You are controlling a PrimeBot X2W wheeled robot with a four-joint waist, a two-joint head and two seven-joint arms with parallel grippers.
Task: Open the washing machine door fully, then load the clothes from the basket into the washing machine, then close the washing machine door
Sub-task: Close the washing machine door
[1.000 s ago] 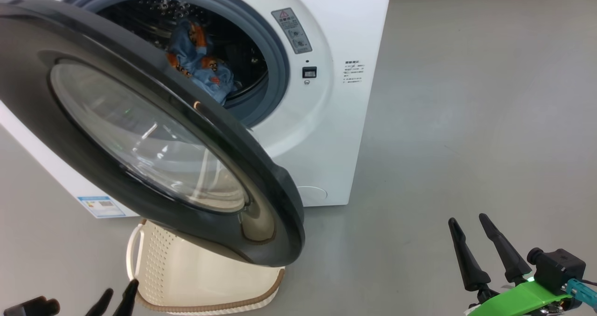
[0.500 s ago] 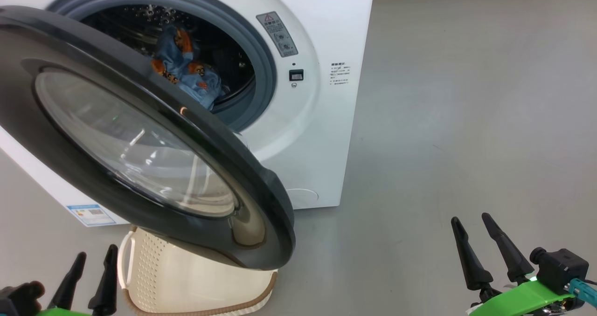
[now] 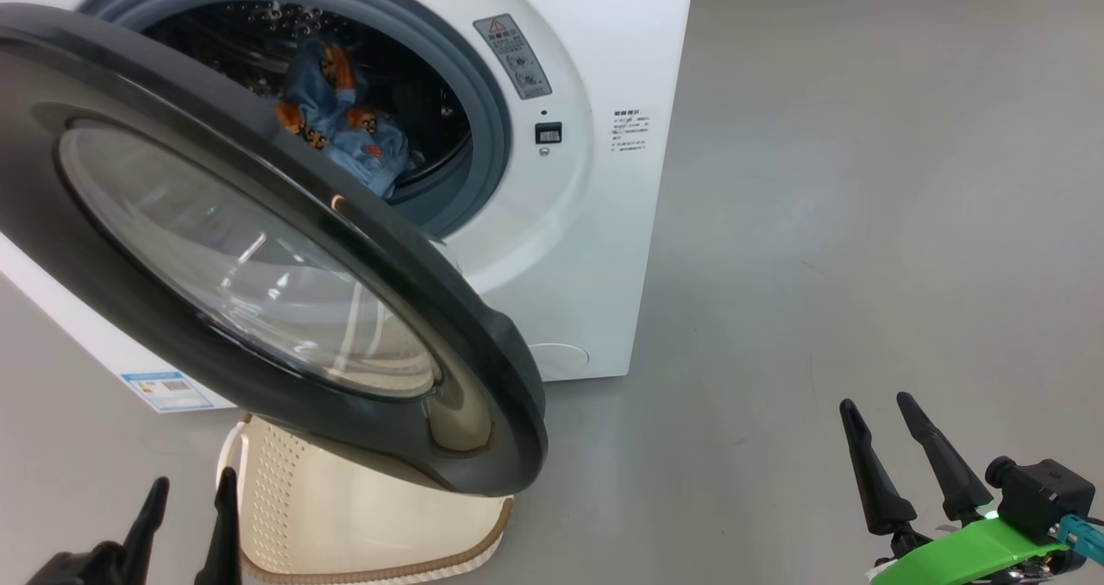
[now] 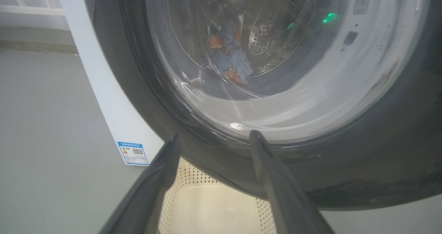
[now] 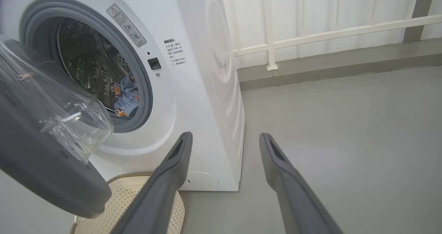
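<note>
The white washing machine (image 3: 595, 248) stands with its black-ringed glass door (image 3: 259, 248) swung partly out over the cream basket (image 3: 362, 516). Light blue clothes (image 3: 345, 128) with orange-brown faces lie in the drum, also seen through the door glass (image 4: 229, 59) and from the right (image 5: 126, 97). My left gripper (image 3: 191, 492) is open at the lower left, beside the basket's left handle, just below the door ring (image 4: 214, 137). My right gripper (image 3: 877, 405) is open over bare floor at the lower right (image 5: 224, 137). The basket's inside, where visible, holds nothing.
Grey floor (image 3: 862, 179) stretches to the right of the machine. A white railing (image 5: 328, 33) and a low kerb run behind it. A blue label (image 4: 133, 153) sits low on the machine's front.
The left gripper has risen into the head view and shifted left, from over the basket's corner to beside its handle. The camera shifted slightly. The right gripper stayed put.
</note>
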